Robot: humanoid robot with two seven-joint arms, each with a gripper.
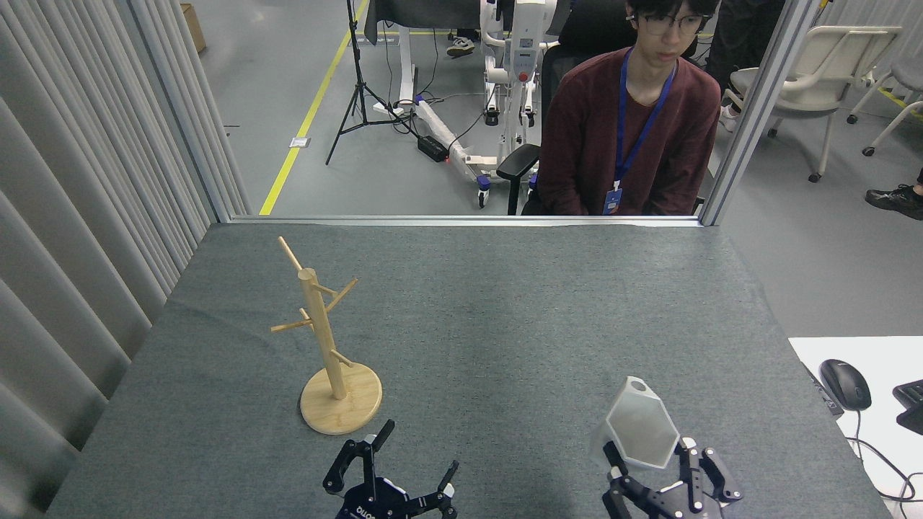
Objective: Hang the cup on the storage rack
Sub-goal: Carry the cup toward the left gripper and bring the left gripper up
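Note:
The white faceted cup [640, 427] is held up near the front right of the table, its hexagonal mouth facing me and its pierced tab handle on top. My right gripper [646, 459] is shut on the cup, one finger on each side of its lower body. The bamboo storage rack [326, 346] stands on its round disc base at the left of the table, with thin pegs angled off the upright post. My left gripper [417, 450] is open with nothing in it, at the front edge just right of the rack's base.
A grey mat covers the table [505, 324]. A person [627, 122] in a dark red top sits behind the far edge. A white side desk with a black mouse [845, 384] is at the right. A ribbed grey wall [79, 216] lines the left side.

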